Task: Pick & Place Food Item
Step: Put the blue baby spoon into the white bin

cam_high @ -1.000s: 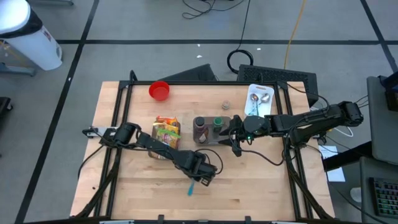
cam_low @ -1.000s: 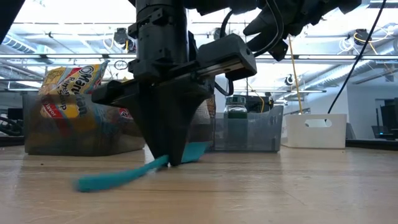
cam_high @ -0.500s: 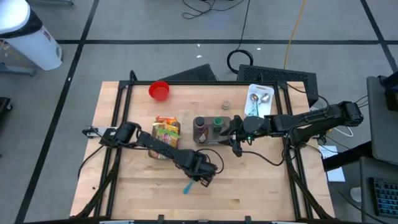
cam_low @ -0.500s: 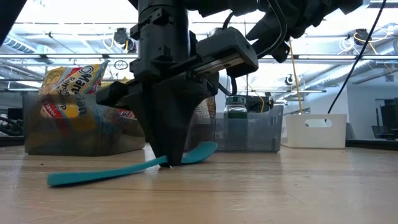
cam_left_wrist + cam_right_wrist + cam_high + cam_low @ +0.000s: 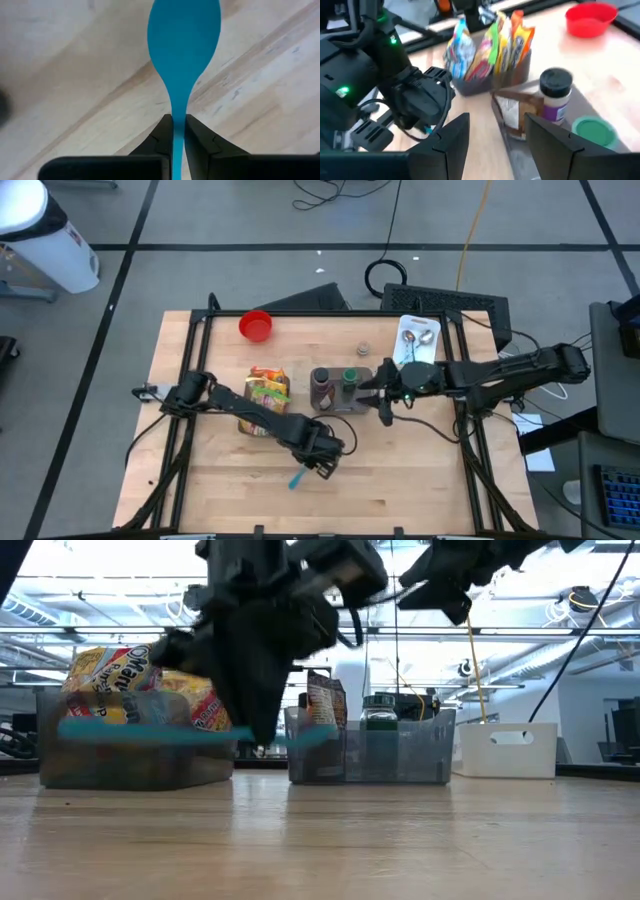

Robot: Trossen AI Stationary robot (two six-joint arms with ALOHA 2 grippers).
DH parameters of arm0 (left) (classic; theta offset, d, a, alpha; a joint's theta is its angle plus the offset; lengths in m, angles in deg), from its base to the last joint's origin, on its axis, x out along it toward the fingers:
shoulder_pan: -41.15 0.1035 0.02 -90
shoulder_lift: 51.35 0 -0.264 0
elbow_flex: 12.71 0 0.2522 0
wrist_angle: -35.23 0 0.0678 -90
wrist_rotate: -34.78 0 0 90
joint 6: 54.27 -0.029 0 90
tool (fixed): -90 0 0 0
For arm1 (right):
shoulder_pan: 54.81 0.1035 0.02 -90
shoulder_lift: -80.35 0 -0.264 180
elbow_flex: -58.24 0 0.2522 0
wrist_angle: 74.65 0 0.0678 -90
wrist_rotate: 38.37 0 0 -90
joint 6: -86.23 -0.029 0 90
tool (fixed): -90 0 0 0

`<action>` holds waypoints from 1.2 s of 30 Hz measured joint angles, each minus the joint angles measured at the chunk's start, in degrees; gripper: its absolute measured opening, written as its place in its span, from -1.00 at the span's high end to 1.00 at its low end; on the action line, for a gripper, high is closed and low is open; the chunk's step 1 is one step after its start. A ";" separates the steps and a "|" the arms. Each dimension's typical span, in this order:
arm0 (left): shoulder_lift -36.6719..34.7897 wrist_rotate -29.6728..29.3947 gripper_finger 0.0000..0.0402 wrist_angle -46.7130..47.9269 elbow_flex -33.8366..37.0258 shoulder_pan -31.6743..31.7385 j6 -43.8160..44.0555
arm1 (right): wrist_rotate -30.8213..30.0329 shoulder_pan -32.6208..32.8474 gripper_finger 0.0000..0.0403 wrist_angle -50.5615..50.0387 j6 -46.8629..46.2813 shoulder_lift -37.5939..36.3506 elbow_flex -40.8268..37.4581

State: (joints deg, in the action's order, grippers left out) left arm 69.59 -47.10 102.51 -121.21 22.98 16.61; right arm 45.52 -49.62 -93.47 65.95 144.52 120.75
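Between my left claw's (image 5: 174, 131) two dark fingers (image 5: 161, 135) sits the thin neck of a teal spoon (image 5: 183, 50), pinched tight. From above, the spoon (image 5: 297, 478) pokes out of that claw (image 5: 318, 463) toward the front edge of the table (image 5: 420, 480), slanting a little to the left side, with only its far end showing past my fingers. In the table-level view it hangs clear of the wood and lies close to level, its long axis running across the picture; the teal bar (image 5: 150, 732) stretches out on one side of my claw (image 5: 258, 745) and a shorter stub shows on the other. My wrist camera looks along the spoon: the handle narrows into my grip and the broad oval bowl lies at the far end, flat face toward the lens, above bare boards. Behind the spoon stands a clear bin (image 5: 266, 395) stuffed with bright snack packets (image 5: 140, 690), and just beside it a second clear bin (image 5: 335, 388) holding a brown pouch (image 5: 516, 114) and a green-lidded jar (image 5: 378, 712). A red bowl (image 5: 256, 326) sits near the table's far left corner, and a white tray with spoons (image 5: 416, 340) at the far right. My right claw (image 5: 385, 408) hovers by the second bin, fingers spread apart, holding nothing.
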 joint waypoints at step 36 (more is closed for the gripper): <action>-24.69 -45.10 0.88 -21.43 -0.24 12.97 -21.10 | -16.59 -0.86 0.10 20.98 -16.87 4.18 0.00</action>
State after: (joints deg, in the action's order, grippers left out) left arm 44.90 -92.19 81.09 -121.45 35.95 -4.49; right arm 28.93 -50.47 -72.49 49.08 148.70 120.75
